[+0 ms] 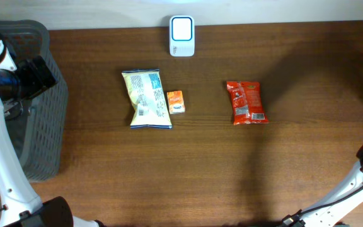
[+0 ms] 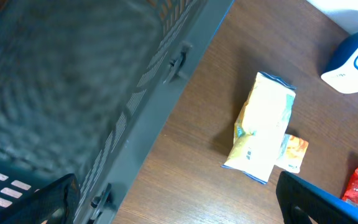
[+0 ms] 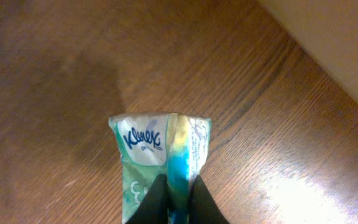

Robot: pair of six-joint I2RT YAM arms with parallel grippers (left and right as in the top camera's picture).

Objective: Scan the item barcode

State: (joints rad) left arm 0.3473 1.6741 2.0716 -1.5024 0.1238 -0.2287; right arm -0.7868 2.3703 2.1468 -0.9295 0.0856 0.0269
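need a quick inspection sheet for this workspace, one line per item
surface: brown wooden table
job's things: white scanner at the far edge; Kleenex pack held off the table
clutter: yellow bag with orange box beside it; red bag apart; grey basket on the left
grippers: left gripper open by the basket's rim; right gripper pinching the Kleenex pack
cables: nothing seen on the table
surroundings: pale area beyond the table edge
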